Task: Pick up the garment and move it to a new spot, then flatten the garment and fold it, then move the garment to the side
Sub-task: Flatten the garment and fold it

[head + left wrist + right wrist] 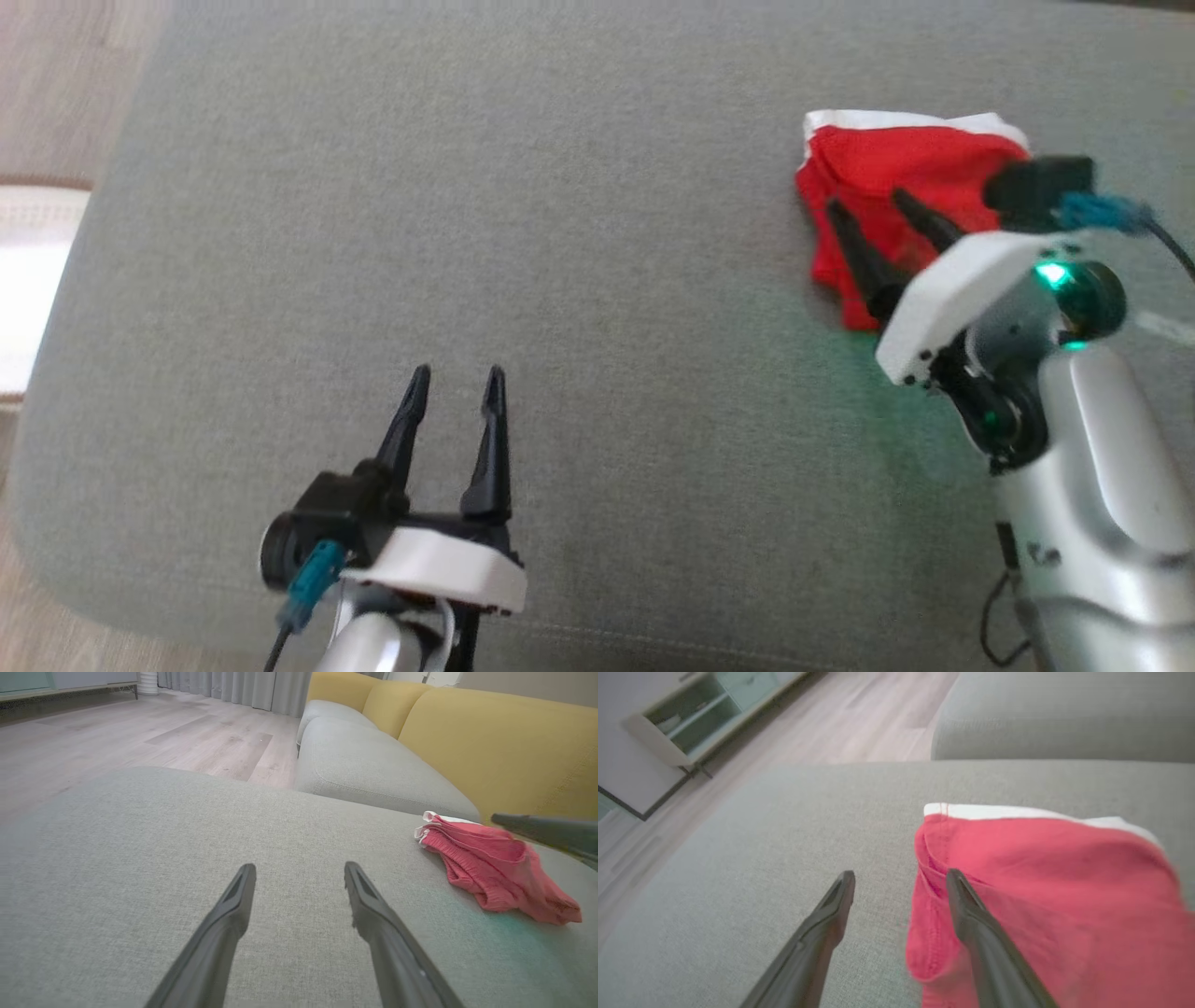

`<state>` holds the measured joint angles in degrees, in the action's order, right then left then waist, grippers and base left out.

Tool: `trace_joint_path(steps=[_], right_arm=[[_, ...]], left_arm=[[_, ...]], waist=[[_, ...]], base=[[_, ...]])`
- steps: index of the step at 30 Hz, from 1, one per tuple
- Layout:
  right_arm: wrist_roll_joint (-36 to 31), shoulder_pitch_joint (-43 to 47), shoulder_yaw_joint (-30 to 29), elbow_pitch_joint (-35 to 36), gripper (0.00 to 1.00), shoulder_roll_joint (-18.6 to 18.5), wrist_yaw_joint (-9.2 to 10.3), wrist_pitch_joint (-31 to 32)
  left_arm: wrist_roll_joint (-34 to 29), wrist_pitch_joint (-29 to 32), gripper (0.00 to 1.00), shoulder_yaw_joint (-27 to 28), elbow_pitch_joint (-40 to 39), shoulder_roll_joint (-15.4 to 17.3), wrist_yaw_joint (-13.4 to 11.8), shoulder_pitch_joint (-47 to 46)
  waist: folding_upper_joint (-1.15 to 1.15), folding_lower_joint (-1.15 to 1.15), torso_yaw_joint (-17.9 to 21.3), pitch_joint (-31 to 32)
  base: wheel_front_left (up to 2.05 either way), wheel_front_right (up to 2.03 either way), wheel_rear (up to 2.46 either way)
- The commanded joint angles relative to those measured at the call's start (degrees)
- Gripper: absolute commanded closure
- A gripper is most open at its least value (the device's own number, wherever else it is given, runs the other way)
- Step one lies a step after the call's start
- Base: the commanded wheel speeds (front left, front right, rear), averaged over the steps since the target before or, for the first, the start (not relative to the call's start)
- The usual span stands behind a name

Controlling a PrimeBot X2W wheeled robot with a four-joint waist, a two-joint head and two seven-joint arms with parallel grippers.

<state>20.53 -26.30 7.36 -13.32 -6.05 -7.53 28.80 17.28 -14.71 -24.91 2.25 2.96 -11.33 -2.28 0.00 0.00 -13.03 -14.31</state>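
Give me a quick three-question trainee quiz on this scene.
1. True or false: the left end effector is gripping the red garment.
2. What does the red garment lie on? A) a table B) the gray cushion C) a basket
3. Fill in: the right end effector has its jaws ____.
Key: 1 false, it is open over bare gray cushion, apart from the red garment; 2 B; 3 open, with one finger over the red garment.
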Motion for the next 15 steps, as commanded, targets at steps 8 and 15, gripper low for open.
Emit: trace_joint_path(steps=[8,15], right_arm=[[-4.71,6.09,-6.88,6.3,0.0,-4.31,0.04,-15.72],[-7.85,6.48,-11.92,1.79,0.78,-6.59,0.04,-21.28]], left_arm=[[-2.32,-0.29,0.0,4.37,-2.0,-0.08,1.1,1.63],[-2.66,-0.29,0.0,4.29,-3.12,-0.08,1.49,1.69]], waist=[[0.0,0.0,1.64,3.13],[0.0,0.0,0.22,1.48]], base=[[0.0,0.0,0.0],[0.0,0.0,0.0]])
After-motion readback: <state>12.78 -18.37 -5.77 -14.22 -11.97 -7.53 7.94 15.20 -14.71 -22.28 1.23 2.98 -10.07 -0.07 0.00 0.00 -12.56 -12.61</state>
